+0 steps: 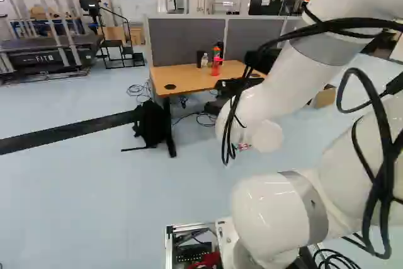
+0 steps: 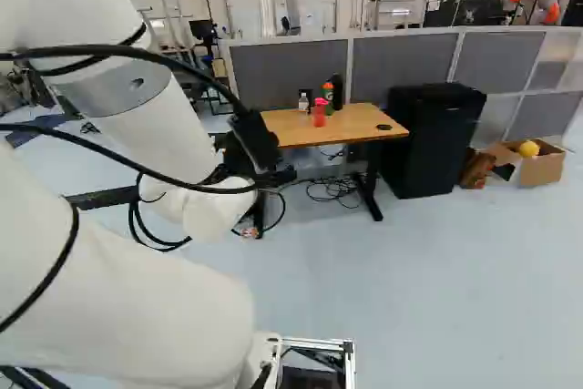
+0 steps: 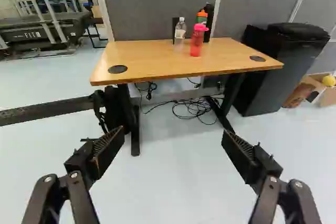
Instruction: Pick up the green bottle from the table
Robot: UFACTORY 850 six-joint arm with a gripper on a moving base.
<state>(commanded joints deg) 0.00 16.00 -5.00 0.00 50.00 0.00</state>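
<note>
Hanging above the floor (image 3: 173, 187) with the gripper (image 3: 173, 134) spread wide and clamped on nothing, aimed toward the table (image 3: 152, 66) but well short of it. Probably calling for a drive forward first, with a risk of snagging the black bag (image 3: 116, 107) beside one table leg if steered off line, or of catching the loose cables (image 3: 191, 107) beneath if taken too far in. If approaching too low, likely to strike the near edge. Needing then to get at the green bottle (image 2: 329, 91), upright toward the table's far side, orange-capped and partly hidden behind the red bottle (image 3: 197, 40). Coming straight in, likely to topple or grab the red one by mistake; opening so wide in that cluster, liable to clip the clear bottle (image 3: 180, 30) or the tall black bottle (image 2: 338, 91) close by. Reaching too deep, could also bump the grey partition (image 3: 157, 3) behind. Better to come from above, lined up on the orange cap.
</note>
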